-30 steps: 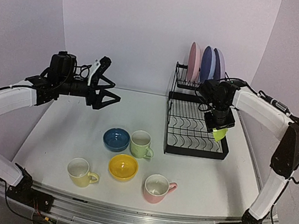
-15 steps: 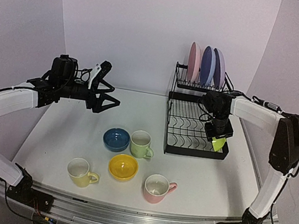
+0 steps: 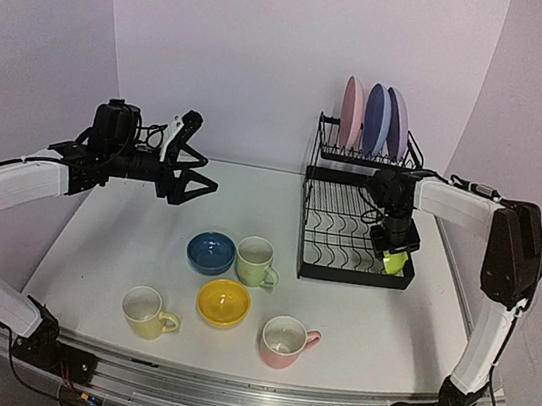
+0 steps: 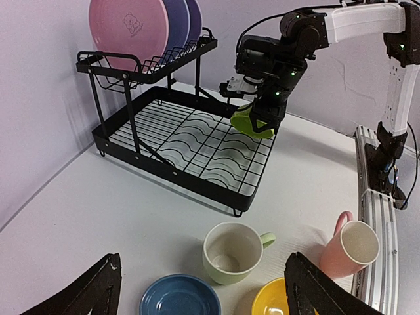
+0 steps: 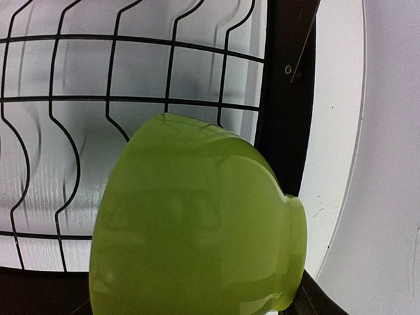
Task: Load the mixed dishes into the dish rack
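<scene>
Near the front edge of the worktop [image 3: 115, 232], a yellow mug [image 3: 145, 312], a yellow bowl [image 3: 223, 302] and a pink mug [image 3: 282, 340] are seen. Just behind them, a blue bowl [image 3: 211, 252] and a pale green mug [image 3: 256, 261] are set side by side. All are shiny and hard, so they are judged slippery and easy to break. A mug is best taken by its rim or handle.

Over the left side, the left pincer [image 3: 200, 158] is spread wide with nothing in it. Toward the right edge, the green bowl [image 3: 396, 263] is gripped by the right pincer [image 3: 395, 249], low over the front right corner of the dish rack [image 3: 341, 277].

Farther back, a pink plate [image 3: 351, 113], a blue plate [image 3: 374, 119] and a lilac plate [image 3: 396, 123] are stood in the upper shelf [image 3: 358, 157]. A small drawing is seen on the pink plate, and no words can be read.
</scene>
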### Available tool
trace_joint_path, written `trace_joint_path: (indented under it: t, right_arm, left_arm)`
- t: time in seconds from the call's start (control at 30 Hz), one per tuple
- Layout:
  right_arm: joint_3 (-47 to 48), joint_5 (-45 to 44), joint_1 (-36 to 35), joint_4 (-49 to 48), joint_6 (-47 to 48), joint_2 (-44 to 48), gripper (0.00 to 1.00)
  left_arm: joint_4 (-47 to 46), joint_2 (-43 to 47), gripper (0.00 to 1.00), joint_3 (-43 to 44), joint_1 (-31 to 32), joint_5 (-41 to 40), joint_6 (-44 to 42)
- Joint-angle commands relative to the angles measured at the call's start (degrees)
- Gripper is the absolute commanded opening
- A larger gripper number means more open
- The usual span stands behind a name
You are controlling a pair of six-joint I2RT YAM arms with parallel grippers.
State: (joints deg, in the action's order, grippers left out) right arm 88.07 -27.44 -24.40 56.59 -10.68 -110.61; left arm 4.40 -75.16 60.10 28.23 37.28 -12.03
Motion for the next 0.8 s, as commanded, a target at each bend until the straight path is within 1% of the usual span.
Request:
trace_joint_path:
  t: [0.0, 0.27, 0.43, 0.6, 0.67, 0.77]
  right_arm:
    - [0.89, 3.39, 1.0, -1.57, -1.31, -1.01, 0.0]
    - [0.79, 4.07, 1.82, -2.34, -1.55, -0.76, 0.0]
    - [0.22, 6.21, 2.57, -4.01, -2.13, -1.7, 0.0]
    - [-0.17, 5.52, 2.65, -4.44, -1.63, -1.61, 0.0]
    - [-0.5, 4.58, 2.64, -4.49, -1.39, -1.42, 0.03]
    - [-1.11, 3.8, 2.65, -4.47, -1.45, -0.92, 0.12]
  left_arm:
    - [-1.15, 0.36, 0.86, 0.35, 0.07, -0.39, -0.69]
    - [-1.08, 0.09, 0.86, 0.63, 0.08, -0.26, -0.84]
    - [-1.15, -0.17, 0.86, 1.16, 0.07, 0.17, -0.59]
    - [-0.46, -0.19, 0.86, 1.51, 0.07, 0.12, -0.9]
    - [-0.5, -0.29, 0.86, 1.52, 0.09, 0.22, -0.83]
    - [-0.55, -0.3, 0.86, 1.52, 0.09, 0.51, -0.61]
